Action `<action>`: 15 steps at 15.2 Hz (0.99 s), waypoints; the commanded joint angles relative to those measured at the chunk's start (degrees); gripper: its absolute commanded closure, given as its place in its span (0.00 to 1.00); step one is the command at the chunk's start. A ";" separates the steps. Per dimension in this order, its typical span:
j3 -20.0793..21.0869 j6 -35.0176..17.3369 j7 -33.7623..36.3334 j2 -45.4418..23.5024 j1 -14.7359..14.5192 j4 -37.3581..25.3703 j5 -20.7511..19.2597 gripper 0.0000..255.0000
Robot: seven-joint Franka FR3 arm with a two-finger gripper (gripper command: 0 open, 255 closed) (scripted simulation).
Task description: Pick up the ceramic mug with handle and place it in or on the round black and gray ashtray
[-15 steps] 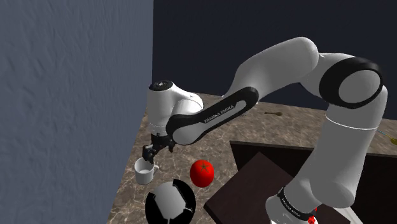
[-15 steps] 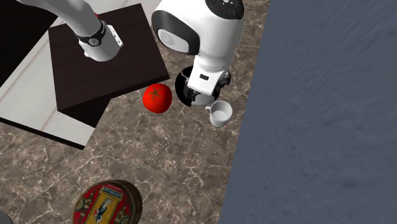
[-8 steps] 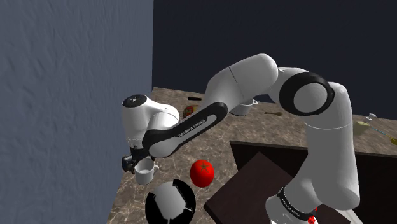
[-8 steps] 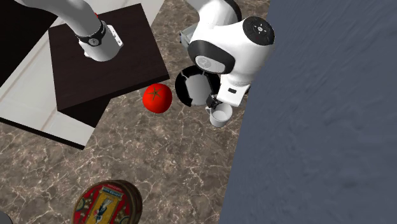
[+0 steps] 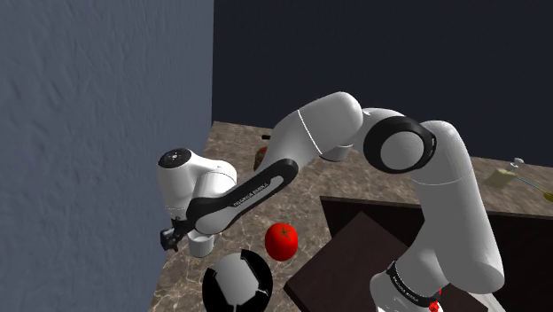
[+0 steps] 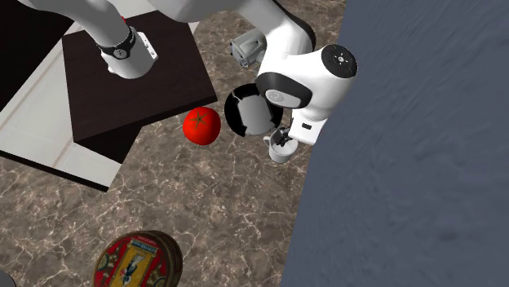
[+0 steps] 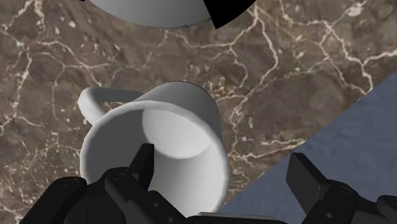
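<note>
Nearby: wall (image 6: 408, 163), ashtray (image 6: 249, 112), red tomato (image 6: 201, 125).

Ashtray (image 5: 235, 284) cut by bottom edge

Hand (image 7: 222, 158) swung toward wall (image 5: 89, 133), dropped astride rim of mug (image 7: 167, 130).

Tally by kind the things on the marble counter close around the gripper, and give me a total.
White mug: 1
Black and grey ashtray: 1
Red tomato: 1
Total: 3
</note>
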State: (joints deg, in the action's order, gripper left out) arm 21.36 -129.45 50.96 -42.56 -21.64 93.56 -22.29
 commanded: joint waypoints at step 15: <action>-0.46 -1.28 0.28 -1.21 -0.19 0.07 -0.52 1.00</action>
State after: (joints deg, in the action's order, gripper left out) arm 20.90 -130.73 51.24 -43.77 -21.83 93.64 -22.81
